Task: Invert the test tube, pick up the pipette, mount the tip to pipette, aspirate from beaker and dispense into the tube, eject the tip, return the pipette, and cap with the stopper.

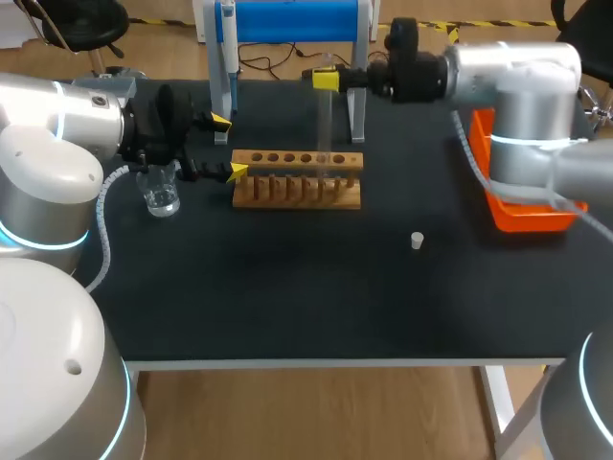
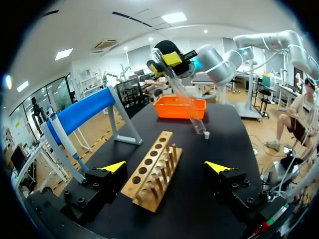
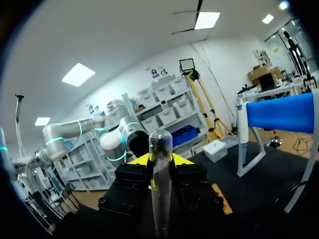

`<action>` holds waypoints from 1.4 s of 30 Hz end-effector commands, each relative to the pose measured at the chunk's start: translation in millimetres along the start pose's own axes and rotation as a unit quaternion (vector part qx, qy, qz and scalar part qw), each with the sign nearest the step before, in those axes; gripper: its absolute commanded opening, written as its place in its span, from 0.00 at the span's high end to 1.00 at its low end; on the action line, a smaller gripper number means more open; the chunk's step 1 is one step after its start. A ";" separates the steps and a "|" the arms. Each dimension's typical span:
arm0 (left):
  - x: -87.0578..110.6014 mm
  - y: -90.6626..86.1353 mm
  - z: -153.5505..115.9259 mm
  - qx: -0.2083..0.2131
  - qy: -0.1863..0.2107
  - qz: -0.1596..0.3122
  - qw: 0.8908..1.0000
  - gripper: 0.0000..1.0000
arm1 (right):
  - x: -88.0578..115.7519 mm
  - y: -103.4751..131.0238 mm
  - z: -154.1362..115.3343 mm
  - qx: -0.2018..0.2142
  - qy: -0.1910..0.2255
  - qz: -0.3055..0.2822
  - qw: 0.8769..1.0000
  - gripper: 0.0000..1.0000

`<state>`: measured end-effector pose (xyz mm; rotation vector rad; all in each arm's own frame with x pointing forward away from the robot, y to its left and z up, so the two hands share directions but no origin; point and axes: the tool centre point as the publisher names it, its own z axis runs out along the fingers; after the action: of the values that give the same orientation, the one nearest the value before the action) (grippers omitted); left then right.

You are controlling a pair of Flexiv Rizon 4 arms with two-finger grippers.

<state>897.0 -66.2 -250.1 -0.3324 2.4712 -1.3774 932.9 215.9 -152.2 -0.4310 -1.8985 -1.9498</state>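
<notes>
Head view: right gripper [image 1: 326, 79] clamps the test tube [image 1: 326, 125] above the wooden rack [image 1: 298, 180], upper centre.
The left gripper [image 1: 227, 147] stands wide beside the glass beaker [image 1: 161, 196]; contents indiscernible.

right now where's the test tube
Head view: the test tube is in the right claw, in the air by the wooden rack, back of centre.

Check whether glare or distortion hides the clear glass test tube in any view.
Head view: the clear glass test tube is faint against the black table. Left wrist view: fisheye curving, yet the tube stands out before the orange plastic bin. Right wrist view: the tube is close and sharp.
</notes>
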 end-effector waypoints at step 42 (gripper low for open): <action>-0.1 0.2 -0.3 0.001 0.001 0.000 1.000 0.00 | 24.5 -42.5 -20.0 0.024 0.015 0.558 0.829 1.00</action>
<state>897.0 -66.1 -250.1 -0.3325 2.4711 -1.3774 891.7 195.5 -176.0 -1.1732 -1.1430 -1.0333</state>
